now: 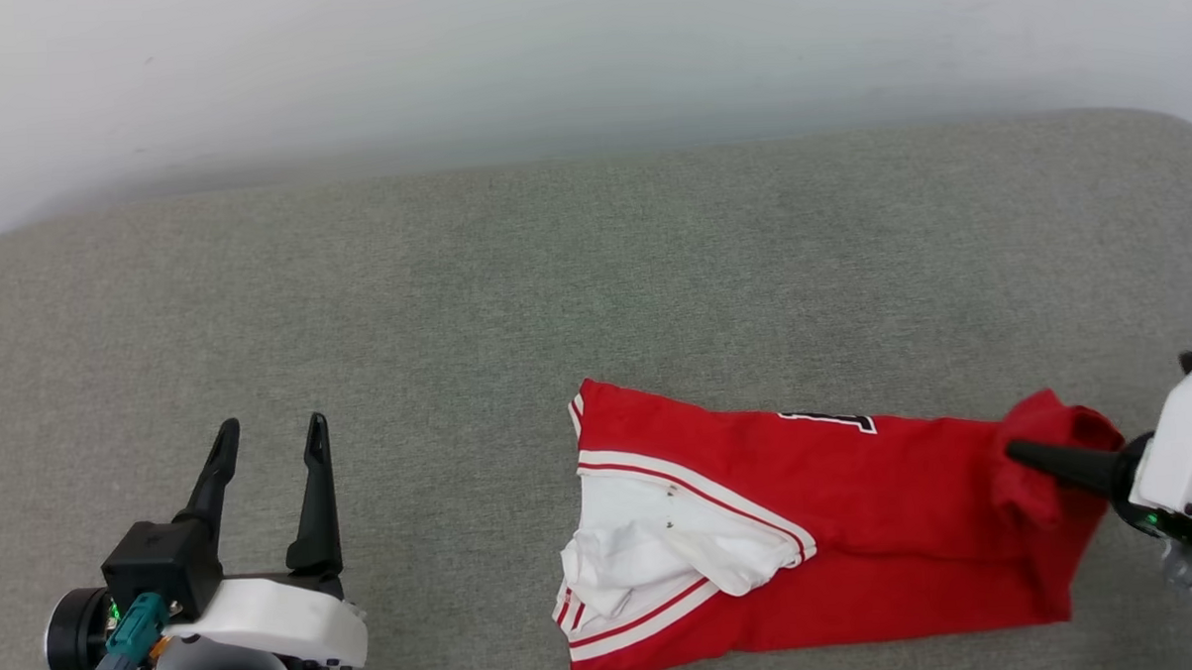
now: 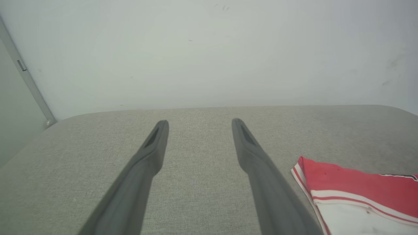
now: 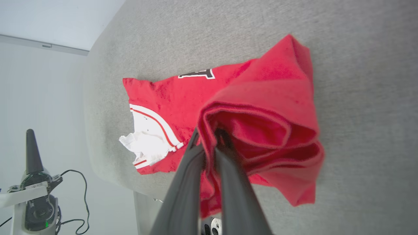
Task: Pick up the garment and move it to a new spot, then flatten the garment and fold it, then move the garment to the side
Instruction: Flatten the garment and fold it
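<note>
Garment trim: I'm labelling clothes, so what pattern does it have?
The trim of the garment is red-and-white striped, clearest in the head view.

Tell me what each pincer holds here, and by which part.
Right pincer pinches the garment by a bunched red edge at its right end; left pincer is open, empty.

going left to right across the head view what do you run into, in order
left gripper, jaws open → garment, its white sleeve end first, then the red body → right gripper, jaws shut on the garment's bunched right end
</note>
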